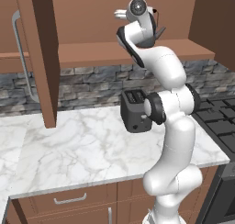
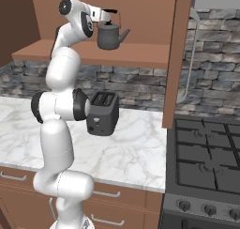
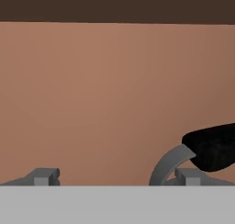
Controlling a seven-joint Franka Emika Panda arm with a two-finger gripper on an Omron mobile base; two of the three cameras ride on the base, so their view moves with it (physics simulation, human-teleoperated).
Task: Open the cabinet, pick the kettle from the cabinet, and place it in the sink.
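The cabinet (image 2: pixel 140 53) stands open, its left door (image 1: pixel 42 58) and right door (image 2: pixel 172 59) swung out towards me. The dark-grey kettle (image 2: pixel 110 36) is upright at the level of the cabinet floor, spout pointing right; I cannot tell whether it rests on it. My gripper (image 2: pixel 104 12) is at the kettle's black arched handle (image 2: pixel 111 11). In the hand view the gripper (image 3: pixel 117 178) is open, its fingertips (image 3: pixel 43 177) wide apart, and the black handle (image 3: pixel 212 147) lies over the right tip, not between them. In the left base view my hand hides most of the kettle. The sink is out of view.
A boxy black toaster (image 2: pixel 104 113) stands on the marble counter (image 1: pixel 82 149) beside my arm. A dark stove (image 2: pixel 206 162) is to the right. The open doors and their silver bar handles (image 1: pixel 20 53) (image 2: pixel 187 68) hang on both sides of my arm.
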